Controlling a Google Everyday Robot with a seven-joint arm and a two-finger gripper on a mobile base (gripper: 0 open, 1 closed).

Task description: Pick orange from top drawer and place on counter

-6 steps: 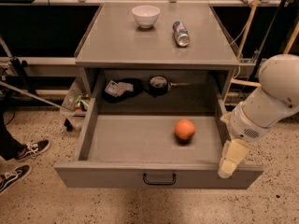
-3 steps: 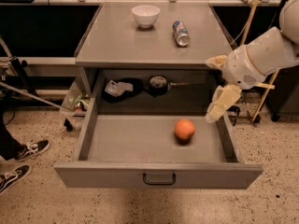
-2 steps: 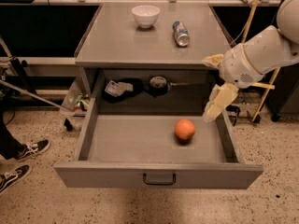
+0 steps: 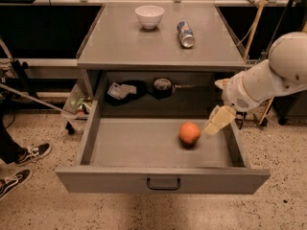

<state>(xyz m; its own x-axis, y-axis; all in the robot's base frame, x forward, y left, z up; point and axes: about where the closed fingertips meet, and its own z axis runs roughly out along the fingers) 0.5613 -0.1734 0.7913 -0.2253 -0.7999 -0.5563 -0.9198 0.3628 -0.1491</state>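
The orange lies on the floor of the open top drawer, right of its middle. My gripper hangs from the white arm at the right, inside the drawer near its right wall. It is just right of the orange and slightly above it, not touching it. The counter is the grey top of the cabinet behind the drawer.
A white bowl and a lying can are on the counter. Dark items lie on the shelf behind the drawer. A person's shoes are at the left on the floor. A wooden stick leans at the right.
The gripper has come up and a little left from above the drawer's right wall to beside the orange. The orange has not moved.
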